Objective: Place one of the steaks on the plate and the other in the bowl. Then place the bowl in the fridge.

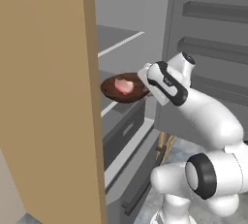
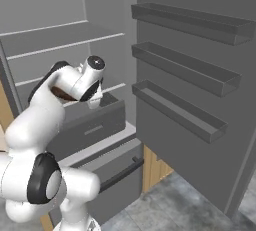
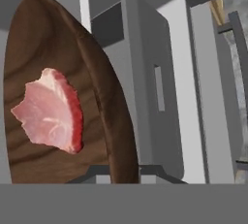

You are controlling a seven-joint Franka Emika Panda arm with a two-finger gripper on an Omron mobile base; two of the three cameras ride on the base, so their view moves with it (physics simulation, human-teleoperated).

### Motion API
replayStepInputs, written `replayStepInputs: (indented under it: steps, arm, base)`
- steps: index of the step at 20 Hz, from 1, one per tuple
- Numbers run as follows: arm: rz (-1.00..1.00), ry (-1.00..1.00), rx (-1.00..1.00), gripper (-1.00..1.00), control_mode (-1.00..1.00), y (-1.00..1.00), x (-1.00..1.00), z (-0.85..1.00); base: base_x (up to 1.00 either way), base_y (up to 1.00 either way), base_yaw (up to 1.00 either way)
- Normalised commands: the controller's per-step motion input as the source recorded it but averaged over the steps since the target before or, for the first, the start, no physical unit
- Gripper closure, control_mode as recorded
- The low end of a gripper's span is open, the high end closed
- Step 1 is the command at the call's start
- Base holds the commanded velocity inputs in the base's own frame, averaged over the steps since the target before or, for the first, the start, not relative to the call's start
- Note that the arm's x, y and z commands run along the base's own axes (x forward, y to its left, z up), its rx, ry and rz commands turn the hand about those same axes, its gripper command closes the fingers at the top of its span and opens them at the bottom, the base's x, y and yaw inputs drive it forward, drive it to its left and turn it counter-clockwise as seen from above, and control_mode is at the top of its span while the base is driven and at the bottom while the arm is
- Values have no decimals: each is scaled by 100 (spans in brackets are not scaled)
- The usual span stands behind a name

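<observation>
Right, gripper (image 3: 126, 177) clamped on the bowl (image 1: 123, 88) rim, pink steak (image 1: 123, 86) inside, held above the fridge (image 2: 95, 120) drawer. Keep it level, reach further in over the shelf, lower, then release.

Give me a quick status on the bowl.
End effector shut on bowl rim. Steak inside. Bowl held above fridge drawer. Nothing blocking.
</observation>
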Motion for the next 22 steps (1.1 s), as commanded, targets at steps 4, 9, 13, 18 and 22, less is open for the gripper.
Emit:
replayStepInputs:
  steps: [4, 9, 13, 18, 22]
  arm:
    - [3, 0, 0, 100, -100, 38, 40, 0]
    - [3, 0, 0, 100, -100, 40, 81, -6]
    - [2, 0, 0, 100, -100, 29, 81, -18]
    - [0, 1, 0, 100, -100, 20, 75, -34]
    - [0, 0, 0, 100, -100, 4, 41, -37]
  base:
    - [0, 0, 0]
    - [0, 0, 0]
    - [0, 0, 0]
    - [0, 0, 0]
    - [0, 0, 0]
